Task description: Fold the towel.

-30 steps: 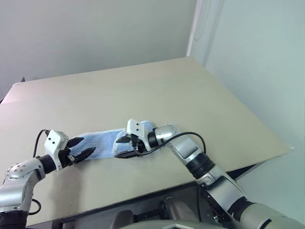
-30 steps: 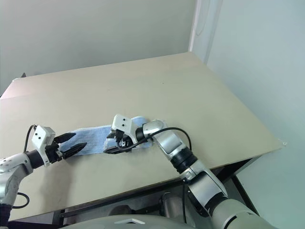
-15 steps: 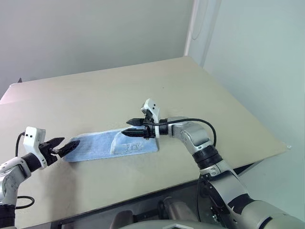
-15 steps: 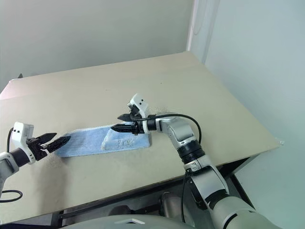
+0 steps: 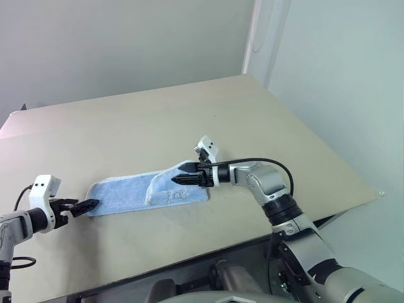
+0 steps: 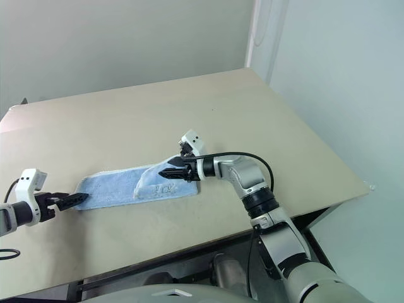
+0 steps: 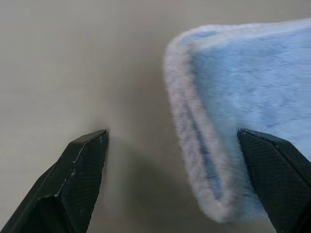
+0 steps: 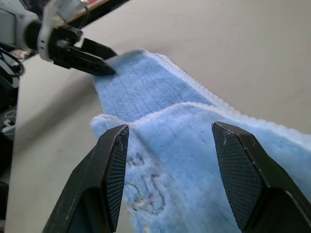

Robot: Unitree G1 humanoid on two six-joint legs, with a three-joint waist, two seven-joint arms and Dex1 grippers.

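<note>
The towel (image 5: 123,192) is a light blue strip lying flat on the beige table (image 5: 189,113), and its right end is folded back over itself (image 5: 180,189). My left gripper (image 5: 87,204) is low at the towel's left end, open. In the left wrist view the towel's rounded end (image 7: 233,111) lies between its fingers (image 7: 82,174). My right gripper (image 5: 178,175) hovers just over the folded part and points left, open with nothing between its fingers. The right wrist view looks along the towel (image 8: 170,160) to the left gripper (image 8: 92,60) at the far end.
The table's front edge (image 5: 189,255) runs close below the towel. Its right edge (image 5: 328,151) drops off toward the pale wall. Bare tabletop stretches behind the towel. A black cable (image 5: 265,163) loops over my right forearm.
My right gripper stayed part open above the folded towel end and drew back to the right. My left gripper opened wider, rolled and slid left to the towel's end.
</note>
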